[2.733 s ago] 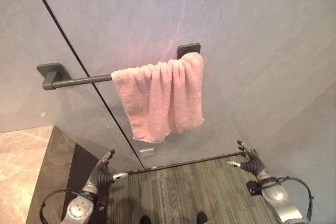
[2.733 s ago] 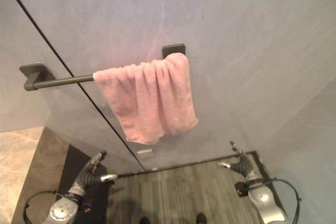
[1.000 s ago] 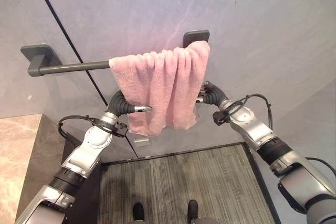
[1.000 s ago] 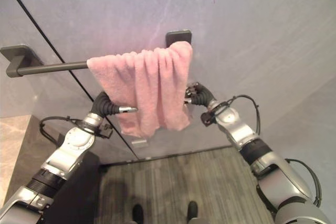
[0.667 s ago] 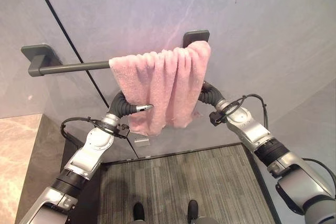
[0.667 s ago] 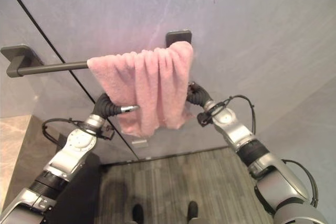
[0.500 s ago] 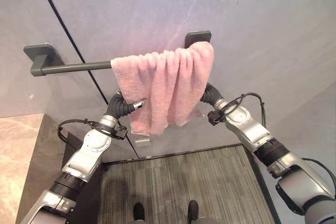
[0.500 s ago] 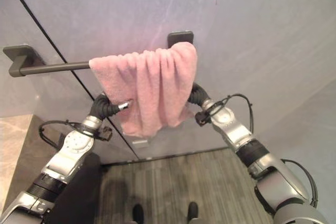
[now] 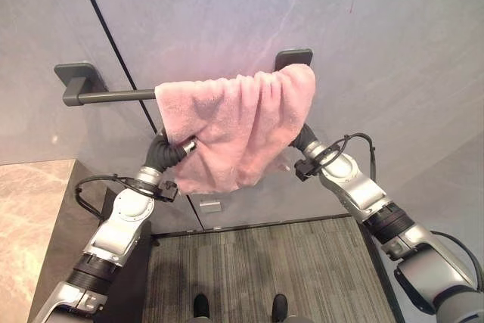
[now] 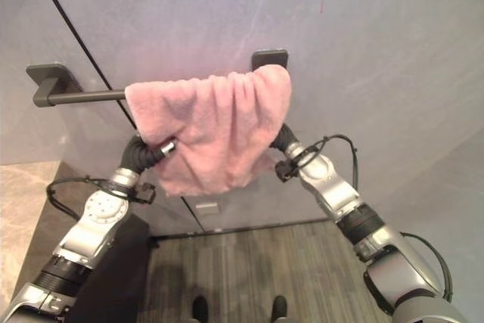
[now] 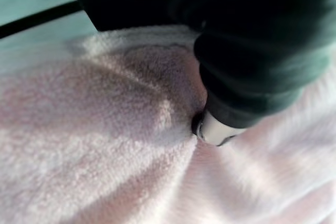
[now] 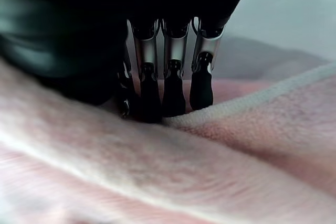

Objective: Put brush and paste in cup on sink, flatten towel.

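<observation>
Towel point(image 9: 234, 130) hung bunched over the wall rail point(image 9: 113, 96). I noted left hand point(image 9: 175, 147) fingers pinching its left edge, right hand point(image 12: 168, 85) fingers curled on the hem. Soft, light, limp cloth; I judged the side edges the best hold.

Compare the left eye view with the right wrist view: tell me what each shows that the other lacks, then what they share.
Left eye view alone: the dark towel bar on the grey wall, the left hand gripping the towel's left edge, and the striped floor.

Right wrist view alone: the right hand from close, its dark fingertips curled onto the towel's pale hem.

Both: the pink towel, bunched rather than flat.
</observation>
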